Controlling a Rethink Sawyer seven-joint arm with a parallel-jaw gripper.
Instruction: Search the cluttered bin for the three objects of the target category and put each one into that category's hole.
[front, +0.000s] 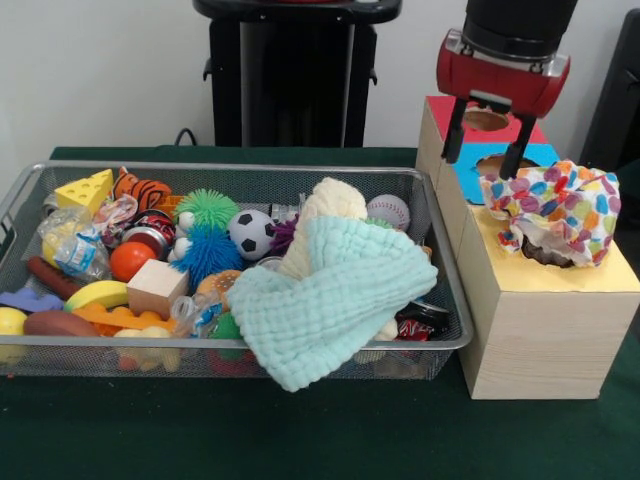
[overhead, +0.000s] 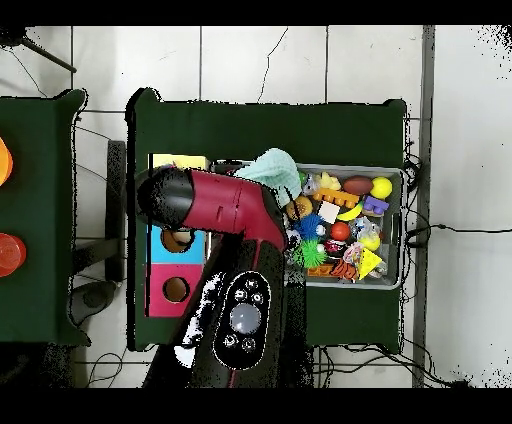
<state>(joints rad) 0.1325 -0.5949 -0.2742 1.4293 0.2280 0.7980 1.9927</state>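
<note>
The wire bin (front: 440, 262) is sitting crammed with toys, a mint cloth (front: 335, 300) spilling over its front rim. The polka-dot cloth (front: 556, 208) is lying over the wooden box's (front: 540, 330) yellow hole, the gripper (front: 487, 152) hovering released just above it.
</note>
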